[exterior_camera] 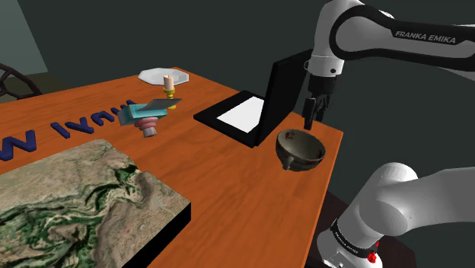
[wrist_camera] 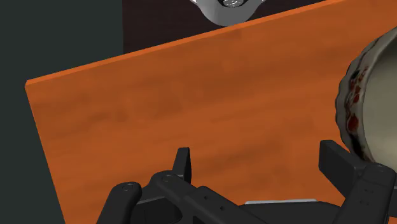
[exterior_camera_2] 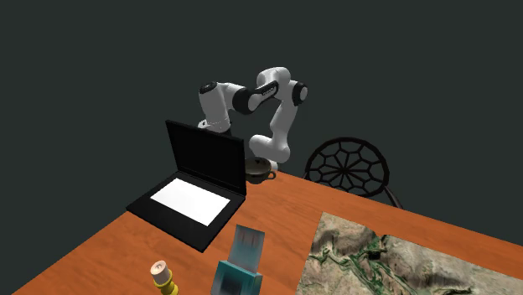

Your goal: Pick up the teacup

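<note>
On the orange table, near the corner by the stand: a dark teacup, upright, just beside the open laptop. Just above the teacup's far rim: the black gripper, pointing down. Jaws wide apart, holding nothing. Seen from the wrist, bare tabletop between the fingers, the teacup just outside one of them.
</note>
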